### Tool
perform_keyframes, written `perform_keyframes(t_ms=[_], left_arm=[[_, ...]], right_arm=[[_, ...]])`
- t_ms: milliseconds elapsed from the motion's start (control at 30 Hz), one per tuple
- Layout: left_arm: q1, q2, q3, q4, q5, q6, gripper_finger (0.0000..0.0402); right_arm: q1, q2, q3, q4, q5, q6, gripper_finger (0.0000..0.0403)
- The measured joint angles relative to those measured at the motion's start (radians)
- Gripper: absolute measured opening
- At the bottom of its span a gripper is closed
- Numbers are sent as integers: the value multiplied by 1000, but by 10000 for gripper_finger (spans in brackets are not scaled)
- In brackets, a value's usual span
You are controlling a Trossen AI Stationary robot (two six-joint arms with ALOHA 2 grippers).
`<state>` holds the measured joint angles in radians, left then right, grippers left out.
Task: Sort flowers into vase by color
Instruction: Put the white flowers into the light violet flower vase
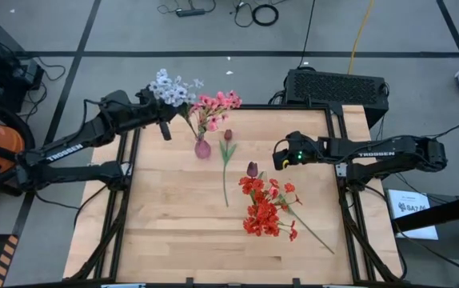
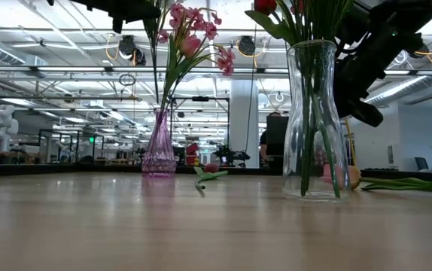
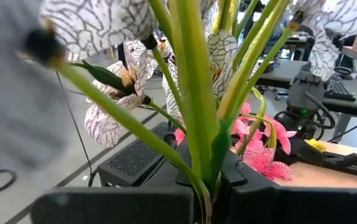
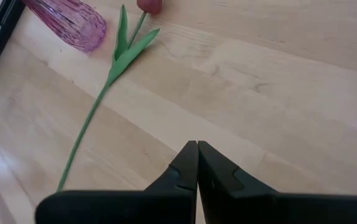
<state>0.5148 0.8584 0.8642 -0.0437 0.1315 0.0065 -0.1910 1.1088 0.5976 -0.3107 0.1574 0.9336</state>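
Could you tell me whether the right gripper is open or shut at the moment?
Shut and empty: the right gripper shows its fingers pressed together above the table.

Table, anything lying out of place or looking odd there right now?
One tulip lies flat on the table beside the pink vase, not in a vase. The pale blue-white sprig isn't placed either; the left gripper holds it beside the pink flowers.

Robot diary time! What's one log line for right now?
left gripper: shut on pale sprig | right gripper: shut, empty | tulip: lying on table
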Motion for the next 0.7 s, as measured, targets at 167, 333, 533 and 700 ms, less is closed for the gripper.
perform_keyframes(t_ms=[167, 333, 533, 700], left_arm=[[0, 38, 0, 0, 0, 3, 11], [0, 98, -3, 5, 0, 7, 11], [0, 136, -3, -2, 0, 47, 11], [0, 151, -4, -15, -1, 52, 11]], right_arm=[[0, 0, 0, 0, 0, -2, 0], [0, 0, 0, -1, 0, 5, 0], [0, 0, 0, -1, 0, 6, 0], [0, 0, 0, -1, 0, 7, 0]])
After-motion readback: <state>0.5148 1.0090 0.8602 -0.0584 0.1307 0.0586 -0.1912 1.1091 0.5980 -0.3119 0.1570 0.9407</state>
